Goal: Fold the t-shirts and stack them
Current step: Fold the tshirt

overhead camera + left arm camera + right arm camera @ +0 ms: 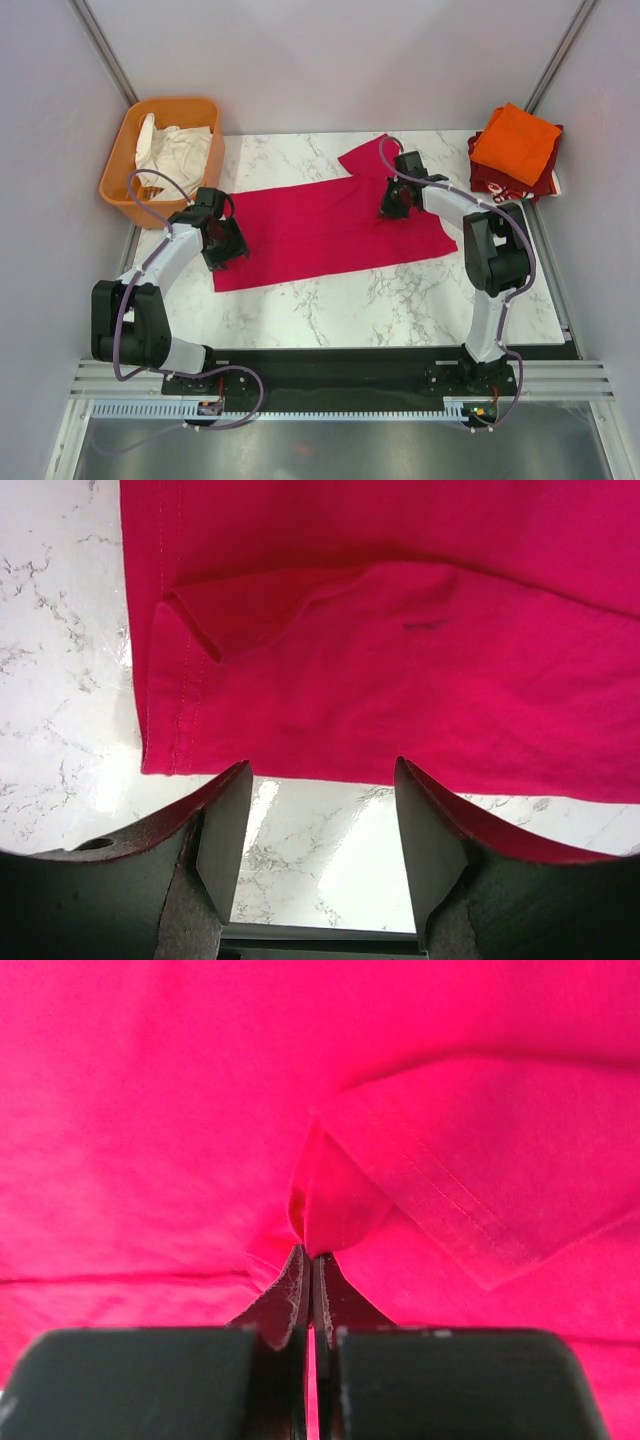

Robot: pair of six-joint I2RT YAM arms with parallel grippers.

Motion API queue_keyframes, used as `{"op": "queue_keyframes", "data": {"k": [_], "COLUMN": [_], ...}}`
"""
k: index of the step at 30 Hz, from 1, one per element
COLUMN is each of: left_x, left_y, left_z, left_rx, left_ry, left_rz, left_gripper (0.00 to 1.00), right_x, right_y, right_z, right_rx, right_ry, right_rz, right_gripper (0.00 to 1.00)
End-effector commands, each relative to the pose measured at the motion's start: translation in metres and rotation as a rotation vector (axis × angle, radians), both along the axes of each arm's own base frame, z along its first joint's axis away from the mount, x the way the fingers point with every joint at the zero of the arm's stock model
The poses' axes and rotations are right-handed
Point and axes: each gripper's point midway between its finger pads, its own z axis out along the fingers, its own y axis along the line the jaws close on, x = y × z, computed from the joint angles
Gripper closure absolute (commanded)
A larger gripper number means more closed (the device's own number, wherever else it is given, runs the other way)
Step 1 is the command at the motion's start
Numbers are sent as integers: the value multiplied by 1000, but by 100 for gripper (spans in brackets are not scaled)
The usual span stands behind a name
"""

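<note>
A magenta-pink t-shirt point(330, 225) lies spread flat across the middle of the marble table. My left gripper point(225, 250) stands open at the shirt's left end. In the left wrist view its fingers point(225, 830) frame bare marble just short of the shirt's hemmed edge point(400, 660), with nothing between them. My right gripper point(392, 205) is down on the shirt near its upper right sleeve. It is shut on a small pinched fold of the pink fabric point(330, 1210), seen close up at my right gripper point(312, 1252). A folded orange t-shirt point(515, 140) rests on a dark red t-shirt point(497, 180) at the back right corner.
An orange plastic basket point(120, 160) holding cream-coloured cloth point(180, 150) stands at the back left corner. Grey walls close in the table on three sides. Bare marble point(400, 300) shows between the pink shirt and the near edge.
</note>
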Motion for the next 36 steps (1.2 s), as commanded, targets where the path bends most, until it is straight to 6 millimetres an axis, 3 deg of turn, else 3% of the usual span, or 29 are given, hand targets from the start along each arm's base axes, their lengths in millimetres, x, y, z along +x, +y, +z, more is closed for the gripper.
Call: {"op": "queue_keyframes", "data": {"k": [1,4,6,10,14,17,19,21,22,25,31,36], "left_x": [3,3,3,2,1,0,1,0,1,2,2,3], "left_y": [1,1,1,1,0,0,0,0,0,0,1,13], "left_z": [5,5,5,4,3,2,3,2,3,4,7,13], "left_rx": [18,18,17,19,20,29,30,32,33,35,42,103], "left_ry": [-39,-37,-39,-34,-31,-31,-31,-28,-33,-36,-49,-63], "left_rz": [-37,-39,-44,-42,-46,-48,-48,-49,-48,-50,-53,-51], "left_gripper": [34,34,34,34,34,34,34,34,34,34,34,34], "right_x": [27,38,45,59,77,81,80,73,69,52,21,11], "right_y": [14,19,22,25,30,24,17,5,2,-5,-24,-30], "right_z": [21,19,15,9,26,45,66,67,77,74,38,20], "right_rx": [42,49,48,41,47,13,-16,-63,-70,-76,-127,-150], "right_ry": [-76,-81,-81,-89,-140,-192,-240,-243,-260,-240,-150,-106], "right_rz": [13,20,28,31,46,50,43,19,17,15,-20,-26], "right_gripper": [100,98,79,66,41,36,36,36,36,38,42,44]}}
